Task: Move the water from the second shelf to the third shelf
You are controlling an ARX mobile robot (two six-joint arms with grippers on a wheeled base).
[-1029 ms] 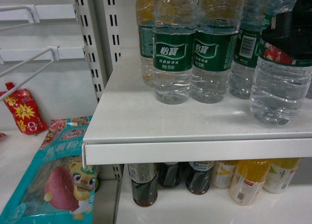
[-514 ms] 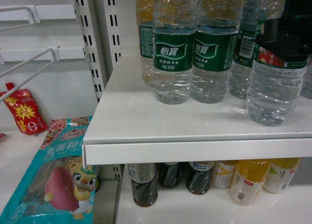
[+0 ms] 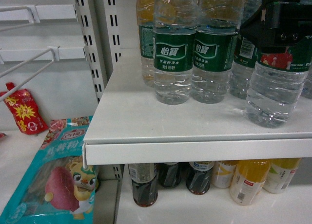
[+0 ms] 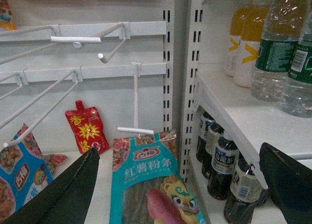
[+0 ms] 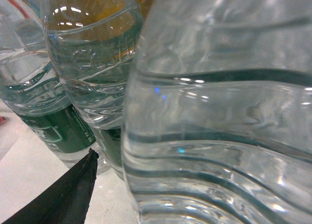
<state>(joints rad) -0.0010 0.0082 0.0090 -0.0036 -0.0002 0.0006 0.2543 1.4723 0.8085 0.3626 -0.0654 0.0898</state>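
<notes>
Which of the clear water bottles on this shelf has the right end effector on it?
The water at the far right, nearest the shelf edge: red-shirted figures on its label, the right end effector across it.

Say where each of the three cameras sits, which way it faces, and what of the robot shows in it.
Head: faces forward and down at the white shelf; the right gripper shows, wrapped around the water.
Left wrist: hangs low by the peg hooks, facing the sweet potato noodle packet and cola bottles; the left gripper shows, its dark fingers spread.
Right wrist: pressed close to the water; one dark finger shows.
Shared: head and left wrist both show the packet and cola bottles.
</notes>
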